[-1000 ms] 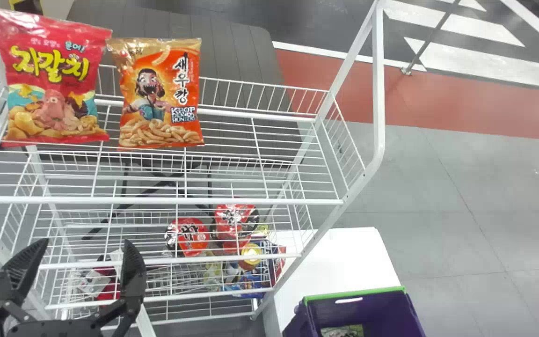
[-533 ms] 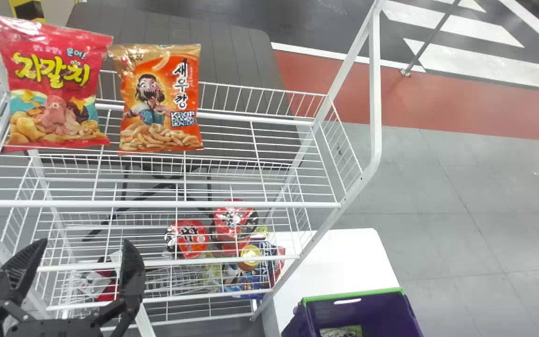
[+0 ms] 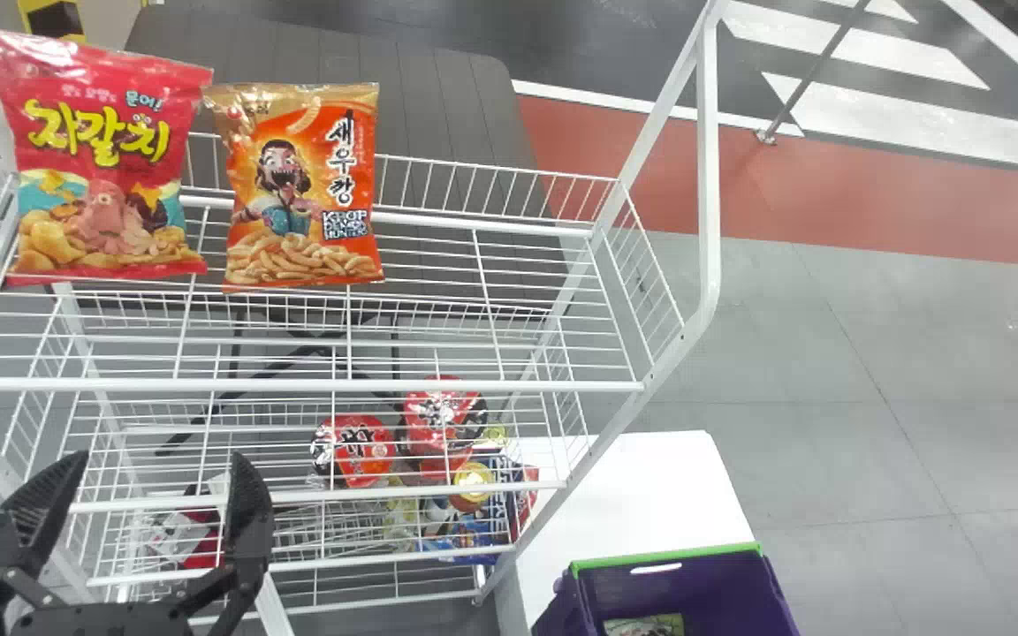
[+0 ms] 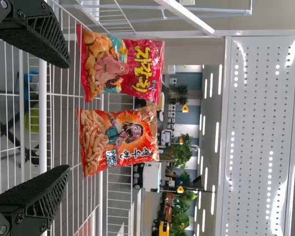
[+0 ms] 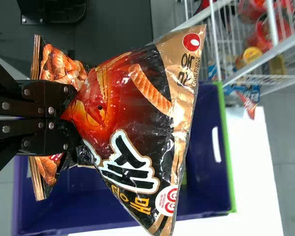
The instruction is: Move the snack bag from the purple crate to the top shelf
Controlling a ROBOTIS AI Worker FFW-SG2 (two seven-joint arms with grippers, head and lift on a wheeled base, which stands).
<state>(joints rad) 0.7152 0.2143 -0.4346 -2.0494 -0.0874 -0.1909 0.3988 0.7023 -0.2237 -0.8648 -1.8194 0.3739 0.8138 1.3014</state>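
Gripper on my right arm (image 5: 69,118) is clamped on the snack bag (image 5: 137,128), its plastic crumpled where I pinch it. Behind the bag my right wrist camera shows the inside of the purple crate (image 3: 721,579), which sits at the lower edge of the head frame, right of centre. I judge the grasp done and the lift in hand. My left gripper (image 3: 158,464) waits, fingers spread, at lower left. Farther out, the top shelf (image 3: 474,386) spans the left and middle of the frame, with a red bag (image 3: 102,168) and an orange bag (image 3: 301,190) at upper left. Next I need to raise my bag above the front rail, carry it leftward and set it upright just right of the orange one.
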